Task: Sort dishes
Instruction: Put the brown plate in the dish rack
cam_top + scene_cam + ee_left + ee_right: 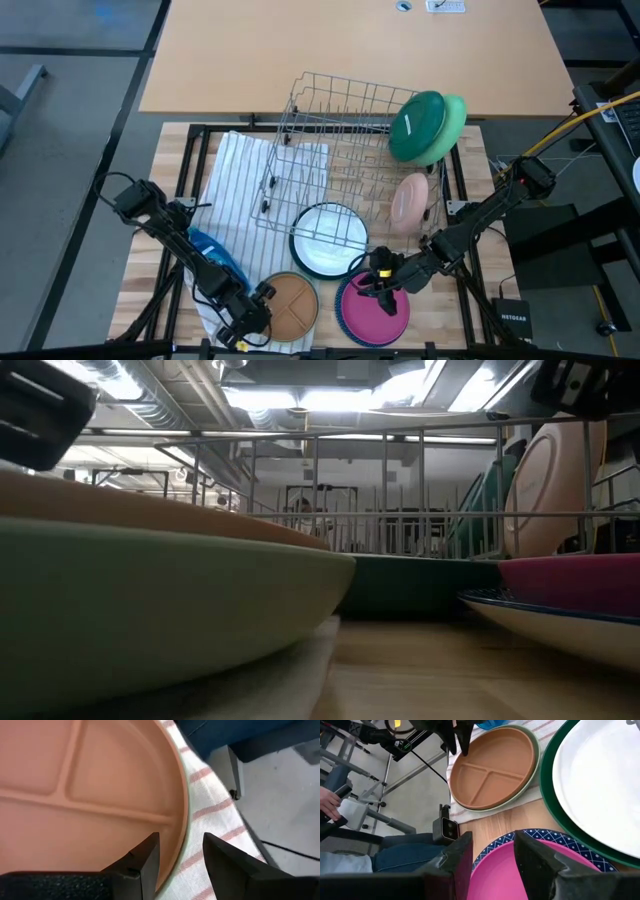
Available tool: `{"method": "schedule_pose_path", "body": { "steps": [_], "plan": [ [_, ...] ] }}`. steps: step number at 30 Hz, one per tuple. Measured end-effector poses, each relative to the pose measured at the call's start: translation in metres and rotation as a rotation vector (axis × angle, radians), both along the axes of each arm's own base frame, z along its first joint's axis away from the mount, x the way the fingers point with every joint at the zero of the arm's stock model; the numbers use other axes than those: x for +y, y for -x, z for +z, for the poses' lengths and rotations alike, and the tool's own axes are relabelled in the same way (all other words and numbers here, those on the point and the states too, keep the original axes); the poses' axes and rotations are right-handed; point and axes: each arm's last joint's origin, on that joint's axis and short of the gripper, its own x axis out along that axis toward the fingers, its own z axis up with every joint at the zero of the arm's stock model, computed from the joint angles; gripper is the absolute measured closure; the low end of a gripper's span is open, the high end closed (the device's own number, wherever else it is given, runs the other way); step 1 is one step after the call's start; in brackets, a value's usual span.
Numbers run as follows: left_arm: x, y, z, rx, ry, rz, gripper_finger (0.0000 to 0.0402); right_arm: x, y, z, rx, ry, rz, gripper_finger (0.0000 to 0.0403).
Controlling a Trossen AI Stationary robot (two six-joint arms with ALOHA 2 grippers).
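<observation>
High view – two green plates [428, 127] racked.

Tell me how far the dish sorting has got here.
Done: dark green plate, light green plate and peach plate stand in the wire rack. In hand: left gripper straddles the tan divided plate's rim; right gripper hovers empty above the magenta dish. Left: those, plus the white plate, the plates under all three and the blue dish.
</observation>
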Motion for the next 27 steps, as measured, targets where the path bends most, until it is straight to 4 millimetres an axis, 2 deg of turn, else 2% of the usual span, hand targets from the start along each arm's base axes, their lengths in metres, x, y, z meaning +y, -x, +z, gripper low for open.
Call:
{"method": "schedule_pose_path", "body": {
  "steps": [7,27],
  "plan": [
    [0.0009,-0.0009,-0.0003,-0.019,-0.019,-0.016,0.0265,0.0000,0.0000,-0.0001,0.001,0.000,0.000,0.0258],
    [0.0041,-0.0034,-0.0004,-0.011,-0.011,-0.064,0.0340,0.0001,0.0001,0.0000,0.001,-0.001,0.002,0.0258]
  ]
}}
